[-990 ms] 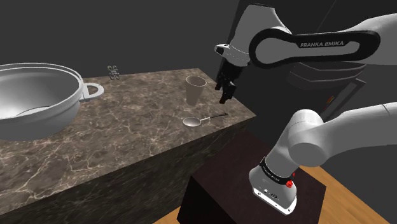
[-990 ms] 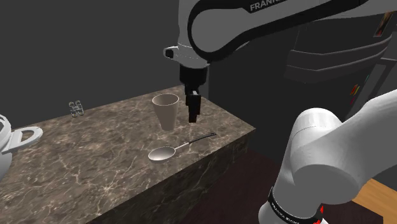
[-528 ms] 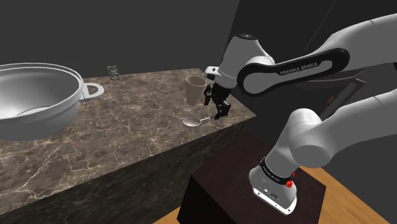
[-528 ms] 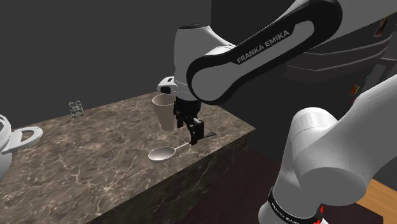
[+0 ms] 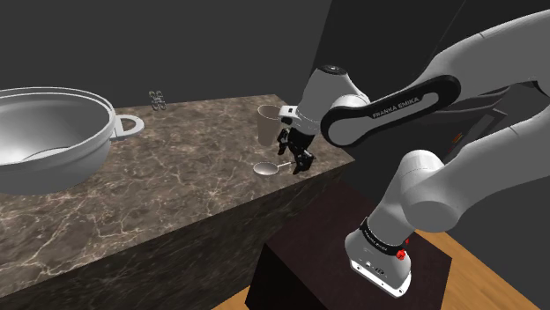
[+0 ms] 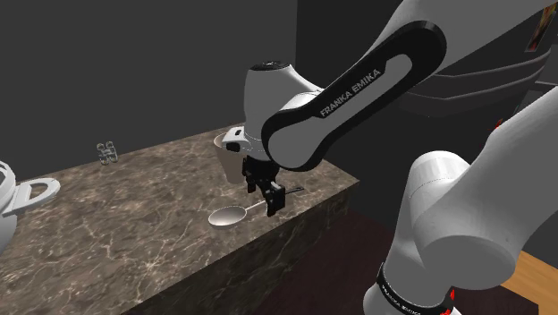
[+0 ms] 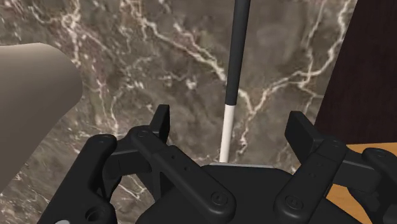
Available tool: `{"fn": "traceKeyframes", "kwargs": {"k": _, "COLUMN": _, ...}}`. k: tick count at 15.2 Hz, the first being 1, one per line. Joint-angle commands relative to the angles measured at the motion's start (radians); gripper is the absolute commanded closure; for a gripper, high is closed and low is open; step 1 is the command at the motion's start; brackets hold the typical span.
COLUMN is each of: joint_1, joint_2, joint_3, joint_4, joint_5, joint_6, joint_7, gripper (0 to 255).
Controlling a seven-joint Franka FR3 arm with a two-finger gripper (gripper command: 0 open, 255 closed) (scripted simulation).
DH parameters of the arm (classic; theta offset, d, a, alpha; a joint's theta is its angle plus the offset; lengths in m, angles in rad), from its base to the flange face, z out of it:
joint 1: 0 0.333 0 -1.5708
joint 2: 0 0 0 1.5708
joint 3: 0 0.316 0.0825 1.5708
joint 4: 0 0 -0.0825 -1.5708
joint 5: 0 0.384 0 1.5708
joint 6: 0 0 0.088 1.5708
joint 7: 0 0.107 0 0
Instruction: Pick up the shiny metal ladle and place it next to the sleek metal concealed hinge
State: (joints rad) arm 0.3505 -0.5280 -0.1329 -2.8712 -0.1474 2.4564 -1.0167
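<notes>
Hand (image 5: 297,159) dropped from beside cup (image 5: 267,123) to ladle (image 6: 231,215) handle on counter (image 5: 176,185). Fingers (image 7: 161,121) wide apart, straddling handle, holding nothing. Grasp looks ready. Hinge (image 5: 158,99) far across counter.

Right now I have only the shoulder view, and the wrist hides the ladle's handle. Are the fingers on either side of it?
Observer: Yes. In the wrist view the ladle's handle runs between the fingers of the open gripper and touches neither.
Operator: Is the cup crowding the fingers?
Observer: No. The cup stands outside one finger, with bare counter between them.
Operator: Does any handle stick out past the gripper?
Observer: Yes. In the second exterior view a short dark end of it shows beyond the gripper, toward the counter's corner.
</notes>
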Motion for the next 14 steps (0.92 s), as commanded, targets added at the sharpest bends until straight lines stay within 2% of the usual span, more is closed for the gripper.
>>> {"fn": "traceKeyframes", "kwargs": {"k": 1, "joint_1": -0.001, "joint_2": 0.009, "joint_3": -0.001, "joint_4": -0.005, "joint_5": -0.001, "joint_6": 0.014, "joint_7": 0.0, "gripper": 0}}
{"fn": "traceKeyframes", "kwargs": {"k": 7, "joint_1": -0.001, "joint_2": 0.009, "joint_3": -0.001, "joint_4": -0.005, "joint_5": -0.001, "joint_6": 0.014, "joint_7": 0.0, "gripper": 0}}
{"fn": "traceKeyframes", "kwargs": {"k": 8, "joint_1": -0.001, "joint_2": 0.009, "joint_3": -0.001, "joint_4": -0.005, "joint_5": -0.001, "joint_6": 0.014, "joint_7": 0.0, "gripper": 255}}
{"fn": "traceKeyframes", "kwargs": {"k": 14, "joint_1": -0.001, "joint_2": 0.009, "joint_3": -0.001, "joint_4": -0.005, "joint_5": -0.001, "joint_6": 0.014, "joint_7": 0.0, "gripper": 255}}
